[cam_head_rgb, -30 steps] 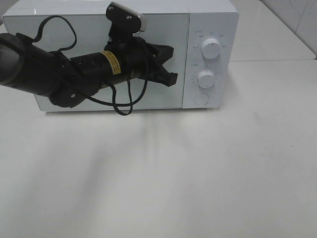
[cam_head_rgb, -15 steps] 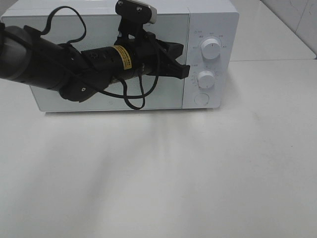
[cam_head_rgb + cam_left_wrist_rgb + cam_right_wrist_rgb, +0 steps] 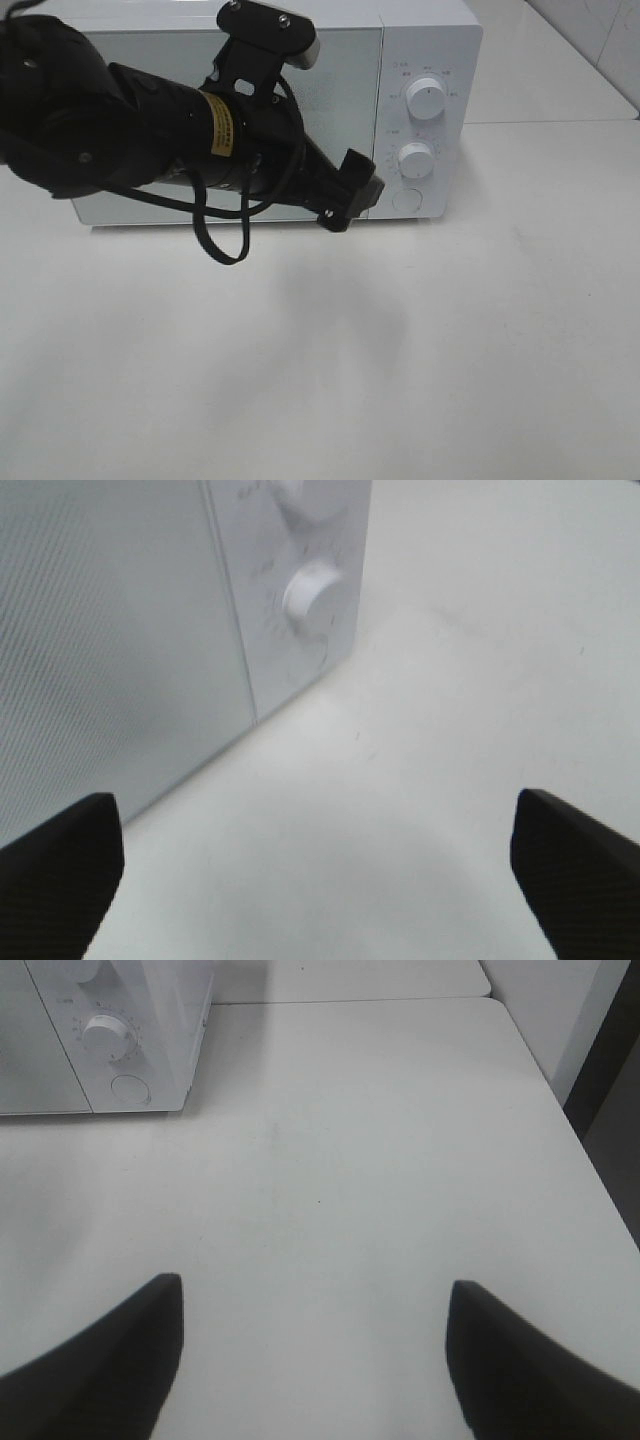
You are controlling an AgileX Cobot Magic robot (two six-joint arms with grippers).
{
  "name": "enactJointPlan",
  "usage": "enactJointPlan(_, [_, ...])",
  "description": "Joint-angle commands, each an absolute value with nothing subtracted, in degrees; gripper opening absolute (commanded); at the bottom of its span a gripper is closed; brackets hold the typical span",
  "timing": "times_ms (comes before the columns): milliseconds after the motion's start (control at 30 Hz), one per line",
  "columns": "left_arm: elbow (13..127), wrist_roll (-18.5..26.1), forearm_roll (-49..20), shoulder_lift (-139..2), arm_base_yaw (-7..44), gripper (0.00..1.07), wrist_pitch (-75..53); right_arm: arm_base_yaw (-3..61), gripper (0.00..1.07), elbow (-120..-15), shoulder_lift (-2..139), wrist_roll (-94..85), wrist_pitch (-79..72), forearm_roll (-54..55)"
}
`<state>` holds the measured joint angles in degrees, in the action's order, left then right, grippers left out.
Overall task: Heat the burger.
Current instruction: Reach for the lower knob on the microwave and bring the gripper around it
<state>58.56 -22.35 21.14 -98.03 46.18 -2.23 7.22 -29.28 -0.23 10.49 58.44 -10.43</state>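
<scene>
White table (image 3: 450, 350), pale tiled wall (image 3: 612, 40) at far right. White microwave (image 3: 430, 35) stands at the far side, door (image 3: 345, 80) shut, control panel on its right.

Left gripper (image 3: 352, 195): in front of the door's lower right corner, just left of the round button (image 3: 406, 199). Contact with the door can't be judged. In its wrist view the fingers (image 3: 60, 870) are spread to the frame edges, with only bare table between them. Released, holding nothing.

Right gripper (image 3: 315, 1360): over open table, right of and nearer than the microwave. Fingers (image 3: 100, 1360) apart, nothing between or touched.

Around: upper dial (image 3: 426, 100) and lower dial (image 3: 415, 158) on the panel. The left arm's dark bulk lies across most of the door, and a black cable (image 3: 225, 245) loops below it.

Burger: not visible in any view; can't tell where it is.
</scene>
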Motion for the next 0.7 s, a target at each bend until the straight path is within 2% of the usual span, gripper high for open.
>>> enactJointPlan(33, [58.38, -22.8, 18.79, -95.17, 47.21, 1.0, -12.61, 6.76, 0.7, -29.16, -1.78, 10.6, 58.04, -10.49])
enactJointPlan(67, [58.38, -22.8, 17.42, -93.45, 47.78, 1.0, -21.94, 6.76, 0.7, -29.16, -1.78, 10.6, 58.04, -10.49])
enactJointPlan(133, [58.38, -22.8, 16.79, -92.48, 47.78, 1.0, -26.81, 6.76, 0.7, -29.16, -1.78, 10.6, 58.04, -10.49])
enactJointPlan(200, [58.38, -22.29, 15.7, -90.24, 47.78, 1.0, -38.79, 6.76, 0.7, -29.16, -1.78, 10.6, 58.04, -10.49])
enactJointPlan(233, [58.38, -22.29, 15.7, -90.24, 47.78, 1.0, -38.79, 6.76, 0.7, -29.16, -1.78, 10.6, 58.04, -10.49])
enactJointPlan(333, [58.38, -21.31, 15.81, -87.2, 47.61, 1.0, -50.59, 6.76, 0.7, -29.16, -1.78, 10.6, 58.04, -10.49])
enactJointPlan(400, [58.38, -21.31, 15.41, -86.75, 46.93, 1.0, -51.91, 6.76, 0.7, -29.16, -1.78, 10.6, 58.04, -10.49])
enactJointPlan(433, [58.38, -21.14, 13.58, -85.31, 44.23, 1.0, -53.57, 6.76, 0.7, -29.16, -1.78, 10.6, 58.04, -10.49])
enactJointPlan(500, [58.33, -20.34, 12.49, -84.8, 42.69, 1.0, -54.2, 6.76, 0.7, -29.16, -1.78, 10.6, 58.04, -10.49])
enactJointPlan(533, [58.33, -16.96, 9.05, -83.48, 38.27, 1.0, -55.18, 6.76, 0.7, -29.16, -1.78, 10.6, 58.04, -10.49])
enactJointPlan(567, [58.33, -16.96, 9.05, -83.48, 38.27, 1.0, -55.18, 6.76, 0.7, -29.16, -1.78, 10.6, 58.04, -10.49])
enactJointPlan(600, [58.33, -14.15, 6.47, -82.68, 35.58, 1.0, -55.98, 6.76, 0.7, -29.16, -1.78, 10.6, 58.04, -10.49])
enactJointPlan(633, [58.33, -8.65, 1.89, -81.3, 29.62, 1.0, -57.52, 6.76, 0.7, -29.16, -1.78, 10.6, 58.04, -10.49])
enactJointPlan(667, [58.33, -8.65, 1.89, -81.3, 29.62, 1.0, -57.52, 6.76, 0.7, -29.16, -1.78, 10.6, 58.04, -10.49])
enactJointPlan(700, [58.27, -5.79, -0.34, -80.44, 26.53, 1.0, -58.5, 6.76, 0.7, -29.16, -1.78, 10.6, 58.04, -10.49])
